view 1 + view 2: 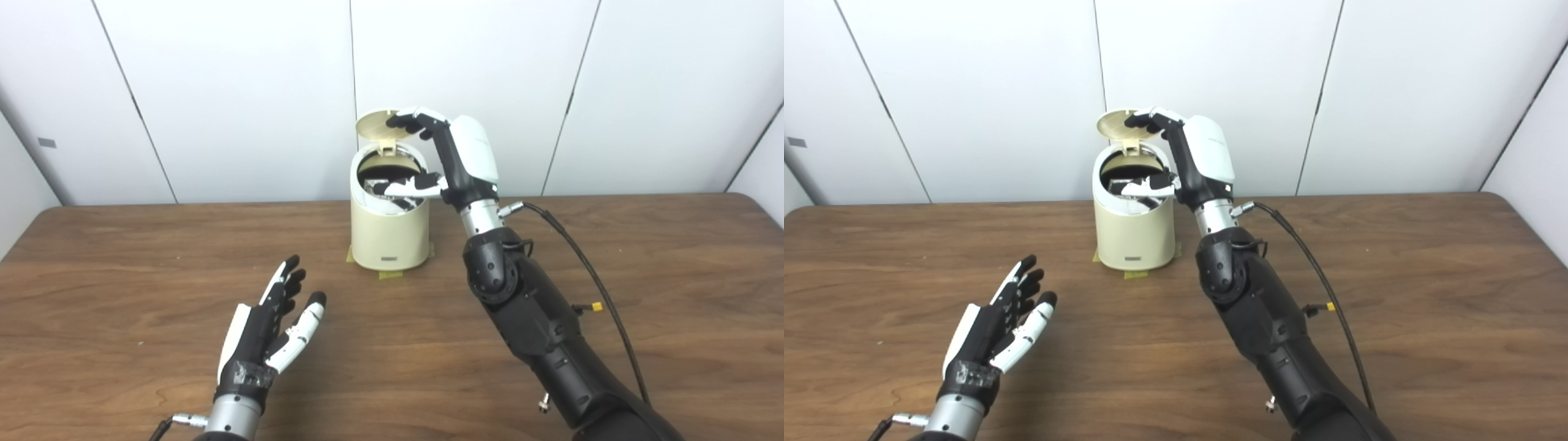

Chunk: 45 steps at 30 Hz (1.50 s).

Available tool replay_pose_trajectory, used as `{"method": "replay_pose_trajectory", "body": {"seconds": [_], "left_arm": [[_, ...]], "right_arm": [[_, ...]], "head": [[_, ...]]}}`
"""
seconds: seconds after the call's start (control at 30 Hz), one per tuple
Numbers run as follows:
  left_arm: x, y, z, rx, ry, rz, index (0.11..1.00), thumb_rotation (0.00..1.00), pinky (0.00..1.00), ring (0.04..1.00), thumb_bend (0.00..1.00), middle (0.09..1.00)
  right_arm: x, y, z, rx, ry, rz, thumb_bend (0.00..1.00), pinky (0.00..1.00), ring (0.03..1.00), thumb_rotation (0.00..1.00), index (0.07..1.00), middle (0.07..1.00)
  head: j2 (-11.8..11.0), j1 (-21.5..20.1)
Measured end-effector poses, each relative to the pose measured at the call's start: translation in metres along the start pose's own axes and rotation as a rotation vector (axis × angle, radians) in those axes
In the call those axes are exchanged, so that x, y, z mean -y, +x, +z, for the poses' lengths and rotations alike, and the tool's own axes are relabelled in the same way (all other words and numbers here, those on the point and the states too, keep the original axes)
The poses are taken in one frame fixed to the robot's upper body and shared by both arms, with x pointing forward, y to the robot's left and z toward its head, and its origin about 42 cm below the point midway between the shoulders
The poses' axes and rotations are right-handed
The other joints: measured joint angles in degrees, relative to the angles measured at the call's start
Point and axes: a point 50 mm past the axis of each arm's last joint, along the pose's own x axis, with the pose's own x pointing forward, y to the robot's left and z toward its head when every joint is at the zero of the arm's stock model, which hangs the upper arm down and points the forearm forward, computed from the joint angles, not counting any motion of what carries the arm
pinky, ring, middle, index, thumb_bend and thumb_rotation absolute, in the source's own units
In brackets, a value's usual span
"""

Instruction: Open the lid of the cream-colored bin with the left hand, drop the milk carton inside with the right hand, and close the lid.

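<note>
The cream-colored bin (pixel 389 236) stands at the back middle of the table with its round lid (pixel 373 125) tipped up and open. A black-and-white thing (pixel 375 185), which looks like the milk carton, lies inside the bin. My right hand (pixel 456 153) is above the bin's right rim, with its fingertips (pixel 404 120) on the lid's upper edge and its thumb over the opening. It holds nothing. My left hand (pixel 269 331) is open and empty, palm sideways, over the near left of the table, well apart from the bin.
The wooden table (pixel 643 306) runs wide to both sides. Yellow tape (pixel 390 274) marks the bin's spot. A black cable (pixel 588 263) loops off my right forearm. White wall panels stand close behind the bin.
</note>
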Motion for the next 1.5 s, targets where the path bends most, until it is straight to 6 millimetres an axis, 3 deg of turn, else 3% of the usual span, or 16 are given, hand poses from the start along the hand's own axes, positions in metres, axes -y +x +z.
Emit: {"method": "replay_pose_trajectory", "body": {"seconds": [0.1, 0.27, 0.43, 0.67, 0.83, 0.87, 0.9, 0.97, 1.0, 1.07, 1.17, 1.33, 1.5], "left_arm": [[-0.001, 0.002, -0.003, -0.009, 0.0, 0.0, 0.974, 0.49, 0.96, 0.953, 0.34, 0.943], [-0.004, 0.006, -0.007, -0.025, -0.004, 0.011, 0.97, 0.53, 0.95, 0.953, 0.36, 0.943], [-0.009, 0.019, -0.009, -0.031, -0.037, 0.033, 0.971, 0.51, 0.9, 0.934, 0.35, 0.937], [-0.017, 0.064, 0.014, 0.039, -0.058, 0.036, 0.946, 0.6, 0.91, 0.906, 0.32, 0.9], [-0.039, 0.1, 0.035, 0.104, -0.042, 0.03, 0.917, 0.57, 0.84, 0.871, 0.31, 0.883], [-0.043, 0.106, 0.037, 0.113, -0.064, 0.026, 0.908, 0.57, 0.83, 0.869, 0.32, 0.884], [-0.046, 0.112, 0.039, 0.116, -0.083, 0.017, 0.901, 0.58, 0.83, 0.868, 0.33, 0.886], [-0.048, 0.124, 0.044, 0.122, -0.11, -0.012, 0.891, 0.61, 0.84, 0.873, 0.38, 0.89], [-0.049, 0.129, 0.046, 0.126, -0.119, -0.024, 0.889, 0.62, 0.85, 0.876, 0.4, 0.891], [-0.05, 0.14, 0.053, 0.137, -0.138, -0.038, 0.887, 0.64, 0.86, 0.881, 0.41, 0.893], [-0.052, 0.157, 0.069, 0.167, -0.16, -0.051, 0.887, 0.68, 0.85, 0.888, 0.42, 0.899], [-0.052, 0.185, 0.093, 0.206, -0.123, -0.08, 0.902, 0.85, 0.88, 0.904, 0.45, 0.909], [-0.049, 0.21, 0.101, 0.197, -0.094, -0.102, 0.92, 0.91, 0.9, 0.915, 0.46, 0.918]], "right_arm": [[0.008, -0.004, -0.003, 0.004, 0.039, -0.044, 0.53, 0.36, 0.433, 0.02, 0.502, 0.493], [0.028, -0.019, -0.01, 0.038, -0.004, -0.06, 0.52, 0.3, 0.378, 0.0, 0.522, 0.486], [0.05, -0.034, -0.019, 0.055, -0.045, -0.061, 0.52, 0.32, 0.387, 0.0, 0.51, 0.49], [0.066, -0.061, -0.033, -0.03, 0.012, -0.101, 0.52, 0.37, 0.411, 0.0, 0.498, 0.49], [0.079, -0.088, -0.044, -0.283, 0.157, -0.081, 0.52, 0.43, 0.495, 0.01, 0.51, 0.476], [0.079, -0.095, -0.045, -0.326, 0.197, -0.061, 0.51, 0.48, 0.548, 0.11, 0.502, 0.571], [0.078, -0.104, -0.045, -0.367, 0.245, -0.038, 0.51, 0.51, 0.584, 0.14, 0.5, 0.62], [0.076, -0.118, -0.045, -0.454, 0.397, -0.011, 0.58, 0.6, 0.677, 0.49, 0.681, 0.716], [0.075, -0.125, -0.043, -0.489, 0.477, 0.002, 0.59, 0.65, 0.721, 0.58, 0.731, 0.758], [0.074, -0.135, -0.038, -0.552, 0.644, 0.022, 0.64, 0.75, 0.812, 0.74, 0.805, 0.831], [0.078, -0.145, -0.029, -0.61, 0.81, 0.019, 0.65, 0.83, 0.896, 0.89, 0.873, 0.907], [0.089, -0.157, -0.033, -0.624, 0.806, 0.035, 0.61, 0.88, 0.931, 0.97, 0.916, 0.939], [0.106, -0.175, -0.052, -0.645, 0.751, 0.014, 0.62, 0.88, 0.934, 1.0, 0.92, 0.944]], "head": [[-0.26, -0.09], [-1.05, -0.44], [-1.76, -0.44], [-3.25, 0.26], [-3.69, 0.35], [-3.69, 0.35], [-3.69, 0.35], [-3.34, 0.79], [-3.34, 0.79], [-3.25, 0.88], [-3.08, 0.97], [-2.99, 1.14], [-2.99, 1.05]]}}
